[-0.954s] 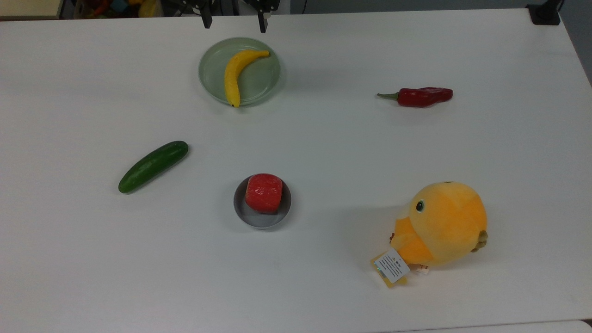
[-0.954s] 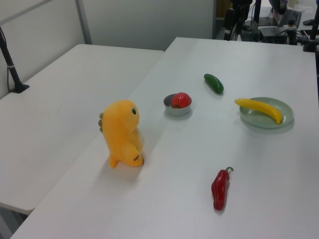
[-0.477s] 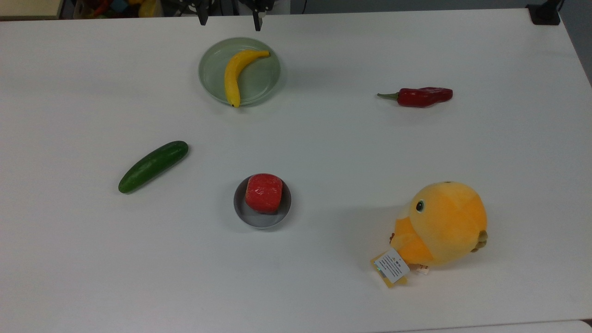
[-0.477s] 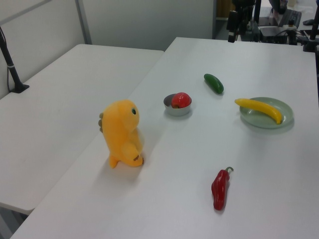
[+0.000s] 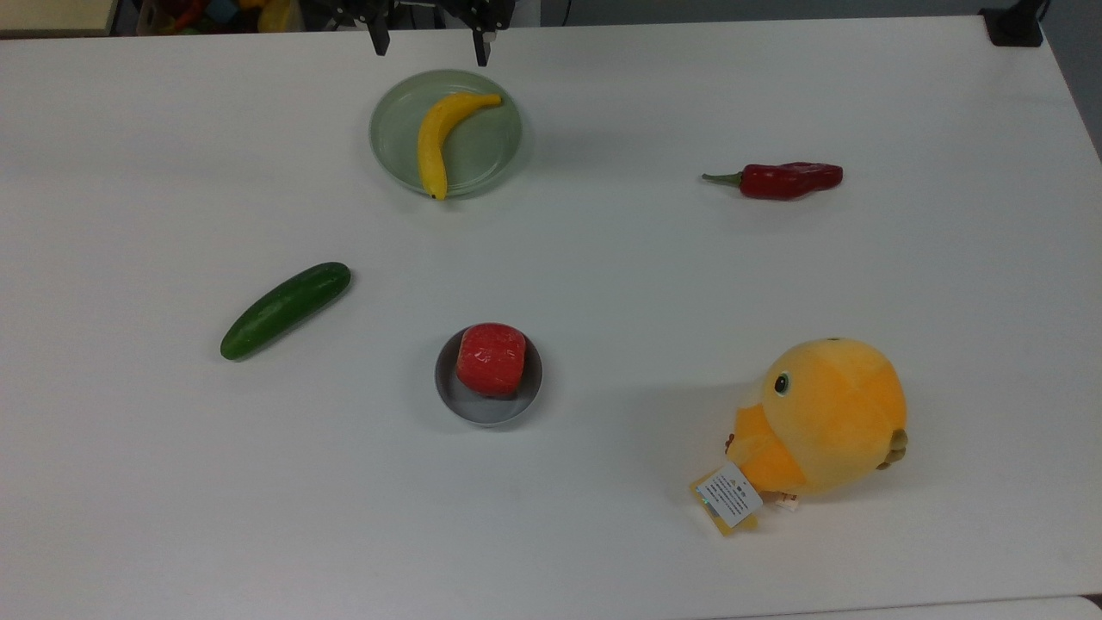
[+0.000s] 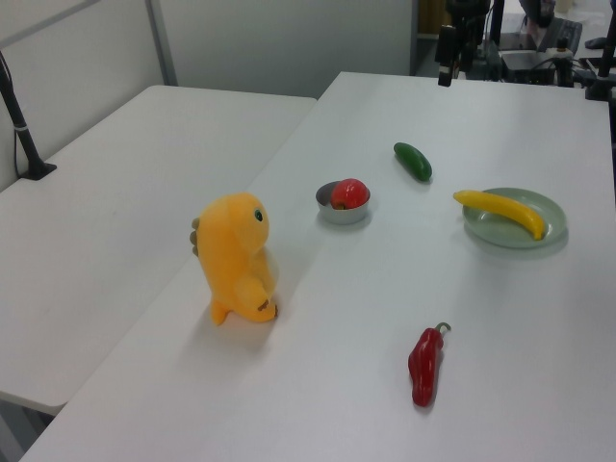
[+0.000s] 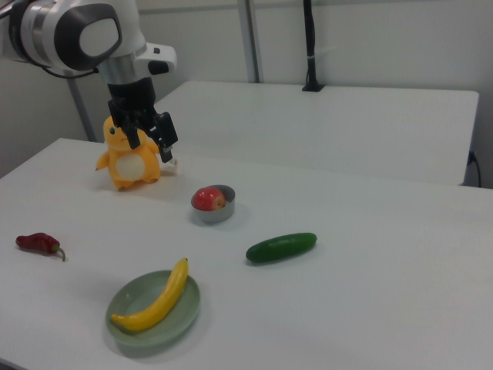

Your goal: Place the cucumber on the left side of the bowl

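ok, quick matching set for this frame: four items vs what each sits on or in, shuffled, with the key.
Items:
1. banana
2. red apple
3. cucumber
4. red chili pepper

Places:
A. in the small grey bowl
B. bare table, near the top view's right
C. on the pale green plate
D. bare table, to the top view's left of the bowl

Pairs: 1-C, 2-A, 3-D, 4-B
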{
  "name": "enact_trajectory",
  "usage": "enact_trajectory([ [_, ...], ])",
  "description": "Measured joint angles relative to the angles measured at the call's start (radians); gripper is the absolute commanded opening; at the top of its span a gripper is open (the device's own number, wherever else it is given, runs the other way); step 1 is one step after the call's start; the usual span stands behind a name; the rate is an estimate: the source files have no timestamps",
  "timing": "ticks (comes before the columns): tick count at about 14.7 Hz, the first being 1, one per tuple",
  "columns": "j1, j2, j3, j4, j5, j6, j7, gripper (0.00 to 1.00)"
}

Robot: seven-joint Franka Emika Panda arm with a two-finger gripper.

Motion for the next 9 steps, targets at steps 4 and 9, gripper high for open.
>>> enact_trajectory([
  [4,0.001,0.002,0.001,-0.001,0.002,0.000,0.000,1.00],
  [9,0.018,0.005,0.006,-0.023,0.003,0.000,0.000,1.00],
])
